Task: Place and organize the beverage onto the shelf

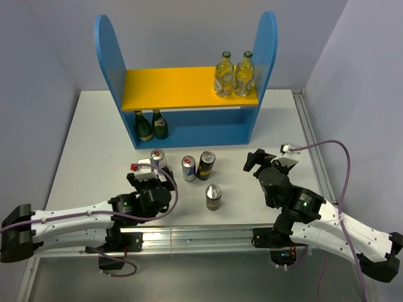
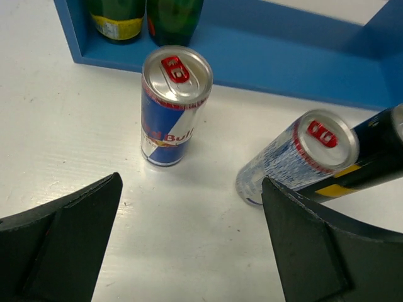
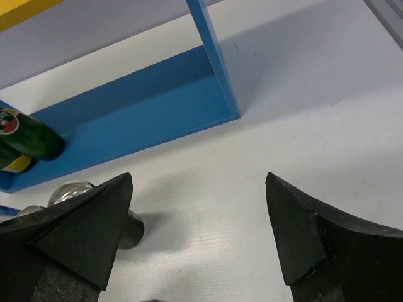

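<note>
The desk (image 1: 94, 138) is hemmed by walls on the left and right, with a metal rail along its right edge. The shelf (image 1: 108, 50) stands at the far side. Its yellow board is bare from the left panel to about two-thirds across. Its blue lower level is open from the middle to the right panel.

Two clear bottles (image 1: 224, 74) (image 1: 244, 73) stand side by side at the right end of the yellow board. Two green bottles (image 1: 144, 126) (image 1: 159, 124) sit at the left end of the lower level.

Four cans wait upright on the desk just in front of the shelf. Two are blue-and-silver cans (image 1: 157, 158) (image 1: 188, 168). One black-and-gold can (image 1: 206, 165) stands just right of the second blue one. Another black-and-gold can (image 1: 213, 197) stands nearer, on its own.

The left arm lies low along the near edge, reaching in from the left. The left claw (image 2: 190, 189) is spread wide, holding nothing, with the leftmost blue can just beyond its fingertips. The right arm bends up from the near right. The right claw (image 3: 198, 185) is also wide and holds nothing, pointing at the shelf's lower right corner above bare desk.
</note>
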### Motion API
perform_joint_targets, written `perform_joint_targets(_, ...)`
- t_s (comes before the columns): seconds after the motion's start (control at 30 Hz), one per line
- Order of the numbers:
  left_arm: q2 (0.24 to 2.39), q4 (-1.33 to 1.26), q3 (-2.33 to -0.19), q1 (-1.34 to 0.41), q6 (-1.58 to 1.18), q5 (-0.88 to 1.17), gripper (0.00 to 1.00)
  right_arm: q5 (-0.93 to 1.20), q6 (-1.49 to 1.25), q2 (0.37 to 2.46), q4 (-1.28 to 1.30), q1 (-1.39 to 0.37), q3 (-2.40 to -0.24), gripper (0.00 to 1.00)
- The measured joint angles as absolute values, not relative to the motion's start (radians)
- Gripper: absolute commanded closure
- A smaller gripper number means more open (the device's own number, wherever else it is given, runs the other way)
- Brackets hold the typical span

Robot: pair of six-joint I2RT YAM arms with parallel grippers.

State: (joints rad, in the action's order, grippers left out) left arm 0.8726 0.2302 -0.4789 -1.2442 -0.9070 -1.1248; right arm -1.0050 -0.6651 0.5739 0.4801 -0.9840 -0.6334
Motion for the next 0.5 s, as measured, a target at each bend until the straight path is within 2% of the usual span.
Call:
perform_joint_targets(0.2,1.067,0.048,-0.411,-1.212,-0.880,-1.096,0.01,-1.006,-0.665,0.575,0.483,-0.984,-0.633,0.07)
perform_joint_targets(0.5,1.140,-0.277,-0.316,-1.042,-0.717,-0.981,0.01,-1.007,-0.665,0.573,0.484,-0.984,-0.633,0.07)
